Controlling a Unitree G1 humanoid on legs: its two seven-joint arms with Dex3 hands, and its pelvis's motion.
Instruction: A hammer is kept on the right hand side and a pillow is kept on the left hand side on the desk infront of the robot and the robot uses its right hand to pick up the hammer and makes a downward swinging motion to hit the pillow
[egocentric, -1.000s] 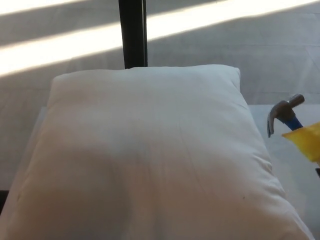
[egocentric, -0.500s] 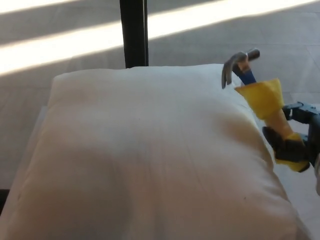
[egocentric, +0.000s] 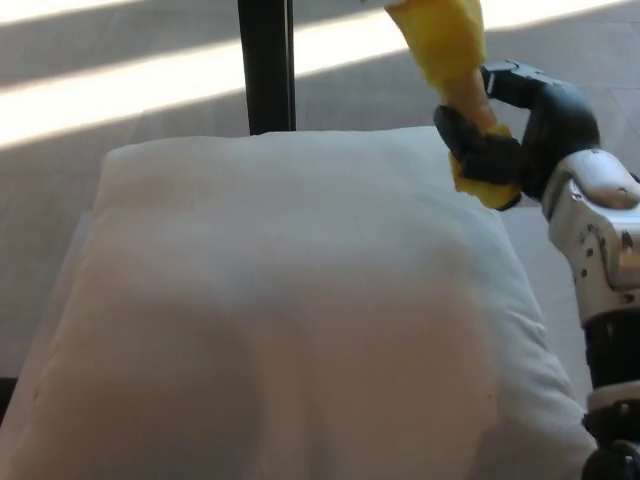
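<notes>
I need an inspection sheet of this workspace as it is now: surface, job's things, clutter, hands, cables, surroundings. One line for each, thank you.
Surface: desk almost fully covered by the pillow; only a pale strip shows at the right.
Job's things: white pillow lies flat; hammer raised above its far right corner, yellow handle visible, head out of frame.
Clutter: nothing seen.
Hands: right hand shut on the hammer handle; left hand not in view.
Cables: nothing seen.
Surroundings: dark vertical post behind the pillow; floor with bright sunlight bands.
</notes>
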